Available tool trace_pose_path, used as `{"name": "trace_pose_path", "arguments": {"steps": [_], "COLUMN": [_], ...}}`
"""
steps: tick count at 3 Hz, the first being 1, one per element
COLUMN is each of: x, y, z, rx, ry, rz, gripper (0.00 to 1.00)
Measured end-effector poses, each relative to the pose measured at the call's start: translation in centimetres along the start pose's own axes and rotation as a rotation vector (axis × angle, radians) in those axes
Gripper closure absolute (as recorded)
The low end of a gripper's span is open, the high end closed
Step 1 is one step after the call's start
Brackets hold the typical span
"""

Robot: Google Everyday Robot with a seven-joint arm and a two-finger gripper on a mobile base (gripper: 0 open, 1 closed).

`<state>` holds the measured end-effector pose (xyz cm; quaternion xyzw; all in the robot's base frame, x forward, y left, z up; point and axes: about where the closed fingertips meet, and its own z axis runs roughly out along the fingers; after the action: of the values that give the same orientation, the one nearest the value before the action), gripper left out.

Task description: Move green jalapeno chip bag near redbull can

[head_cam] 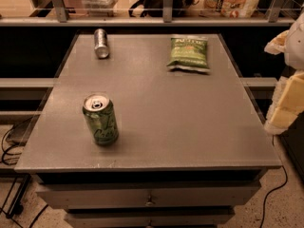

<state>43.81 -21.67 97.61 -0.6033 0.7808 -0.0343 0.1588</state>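
The green jalapeno chip bag [188, 53] lies flat, well right of the toppled redbull can [101, 43]. The gripper [286, 103] sits farther right, fully open. A bag pushed too close could set that can rolling.

Cut off at the right edge of the frame: the tool [288, 101], only pale blocky parts showing. Too blurred to read: lettering on the green jalapeno chip bag [188, 52], markings on the redbull can [100, 42], upper left.
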Motion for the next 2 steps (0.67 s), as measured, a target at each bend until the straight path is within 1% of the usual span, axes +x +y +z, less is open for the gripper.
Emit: {"name": "trace_pose_path", "arguments": {"steps": [1,2], "x": [0.0,-1.1], "y": [0.0,-1.3], "z": [0.0,-0.1], "rx": [0.000,0.041], "ry": [0.000,-0.020], "rz": [0.000,0.002], "gripper": [0.00,0.00]}}
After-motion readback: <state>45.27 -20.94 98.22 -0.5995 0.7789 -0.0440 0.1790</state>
